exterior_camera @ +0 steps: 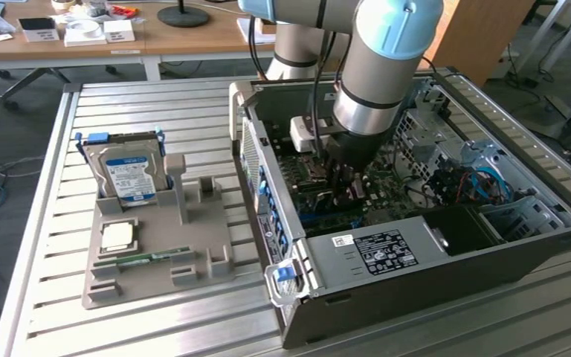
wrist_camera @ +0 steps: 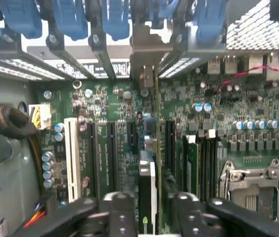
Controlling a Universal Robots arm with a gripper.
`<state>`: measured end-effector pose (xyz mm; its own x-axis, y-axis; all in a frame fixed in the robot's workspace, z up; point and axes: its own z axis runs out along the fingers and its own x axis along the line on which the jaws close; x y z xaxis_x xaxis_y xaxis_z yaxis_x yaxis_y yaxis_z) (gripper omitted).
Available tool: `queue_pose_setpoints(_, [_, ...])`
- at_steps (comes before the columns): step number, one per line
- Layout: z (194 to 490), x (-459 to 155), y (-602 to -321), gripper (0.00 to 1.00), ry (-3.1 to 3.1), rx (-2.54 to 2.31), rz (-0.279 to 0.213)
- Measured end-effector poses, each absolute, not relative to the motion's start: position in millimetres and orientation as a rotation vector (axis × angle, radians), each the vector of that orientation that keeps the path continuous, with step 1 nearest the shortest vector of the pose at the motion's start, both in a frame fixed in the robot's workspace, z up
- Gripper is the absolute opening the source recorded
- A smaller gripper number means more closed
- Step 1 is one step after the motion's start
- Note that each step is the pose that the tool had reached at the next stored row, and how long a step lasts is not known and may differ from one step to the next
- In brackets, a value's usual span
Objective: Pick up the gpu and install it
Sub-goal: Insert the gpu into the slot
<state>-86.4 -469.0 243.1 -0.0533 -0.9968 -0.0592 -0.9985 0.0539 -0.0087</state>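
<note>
Standing edge-on inside the computer case (exterior_camera: 563, 216) – the gpu (wrist_camera: 149, 187) between the gripper (wrist_camera: 152, 207)'s parted fingers

No text could be read; the hard drive (exterior_camera: 128, 178) upright in the grey holder (exterior_camera: 157, 249) beside the computer case (exterior_camera: 523, 256) bore a blue-white label with illegible print, and the black label (exterior_camera: 385, 253) on the case's power supply showed only unreadable white marks

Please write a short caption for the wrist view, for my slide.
The gpu stands edge-on in a motherboard slot between the gripper fingers.
</note>
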Motion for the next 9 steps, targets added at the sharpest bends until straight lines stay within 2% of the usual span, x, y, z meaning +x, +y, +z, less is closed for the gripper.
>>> queue_pose_setpoints(1, [243.1,-86.1,-469.0,0.33,2.244,-2.128,0.053])
queue_pose_setpoints(2, [243.2,-86.1,-469.0,0.40,2.244,-2.128,0.053])
queue_pose_setpoints(9, [250.5,-86.1,-469.0,0.40,2.244,-2.128,0.053])
